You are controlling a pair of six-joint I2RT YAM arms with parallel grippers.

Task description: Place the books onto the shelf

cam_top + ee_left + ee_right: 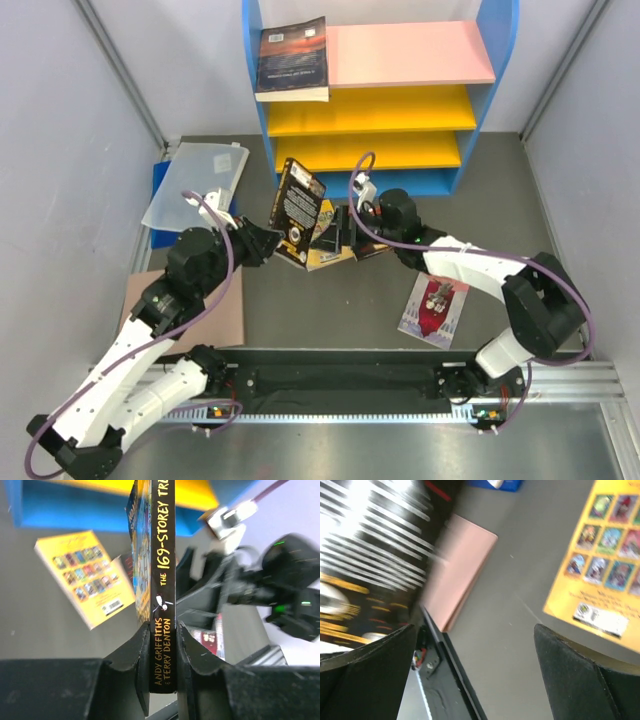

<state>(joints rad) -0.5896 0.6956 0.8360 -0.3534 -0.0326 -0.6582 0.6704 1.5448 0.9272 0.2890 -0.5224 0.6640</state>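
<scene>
Left pincer (162, 630) clamped on spine of black book (163, 555). Right pincer (476, 630) apart, empty; yellow book (607, 550) on surface (520, 585) ahead, to its right.

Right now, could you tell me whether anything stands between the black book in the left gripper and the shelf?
Nothing visible does. The black book, upright in the left gripper, faces the shelf directly; the open right gripper stands beside that path, not across it.

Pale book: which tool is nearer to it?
Right. The right tool, open, is beyond and left of the pale book; the left tool, farther left, grips a black book.
</scene>
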